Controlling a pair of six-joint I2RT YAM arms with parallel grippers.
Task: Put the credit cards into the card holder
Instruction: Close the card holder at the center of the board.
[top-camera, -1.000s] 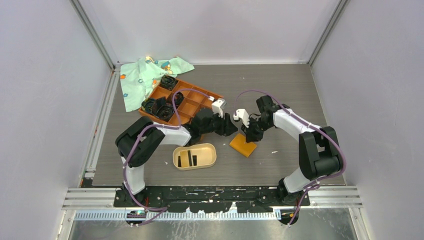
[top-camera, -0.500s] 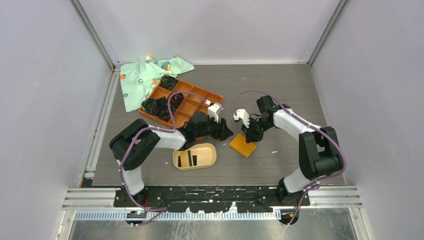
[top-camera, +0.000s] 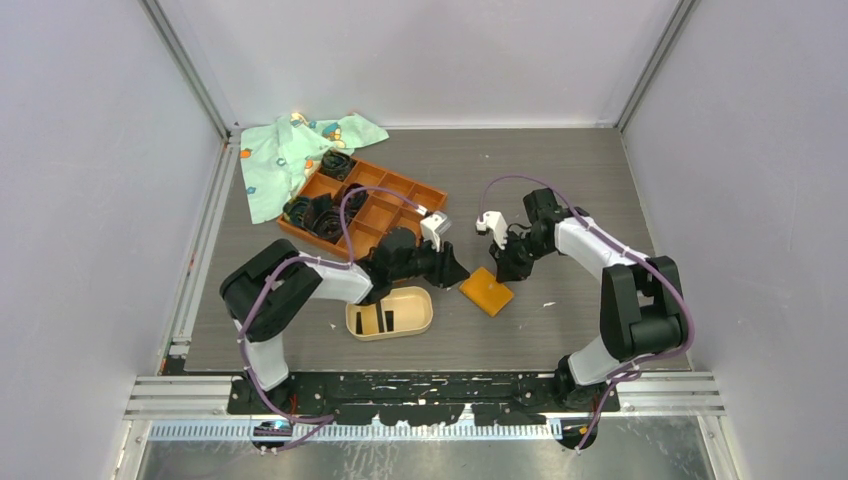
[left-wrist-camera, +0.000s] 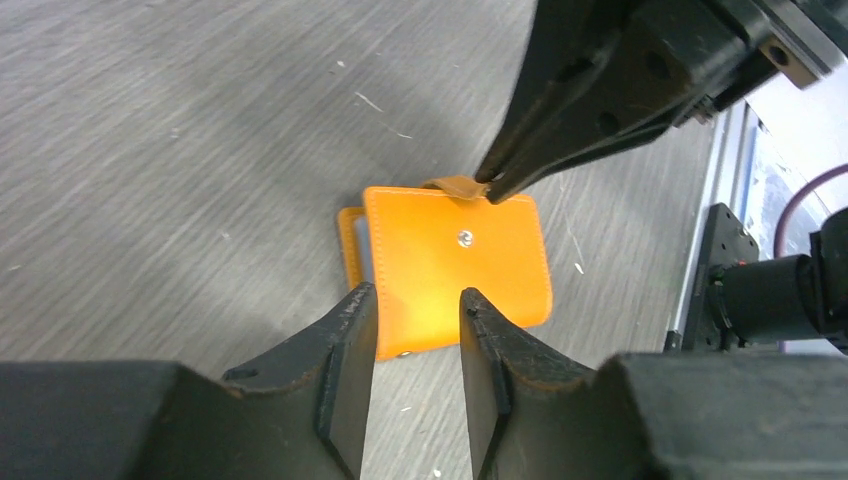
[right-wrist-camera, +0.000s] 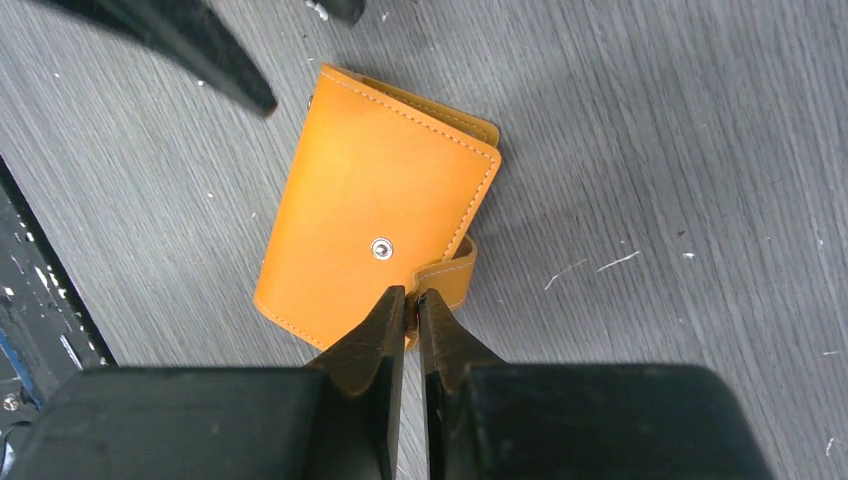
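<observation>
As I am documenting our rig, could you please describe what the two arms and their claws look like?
Both the left arm and right arm have white link shells between bulky black joints, with a purple cable looping along each and a small white block near the wrist. The left claw and right claw have two matte black fingers tapering to narrow tips.

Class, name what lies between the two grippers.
The orange wallet lies between the left gripper and the right gripper, whose jaws pinch its strap; the left wrist view shows it.

Any credit cards in the card holder (top-camera: 392, 336) are hidden from view.
</observation>
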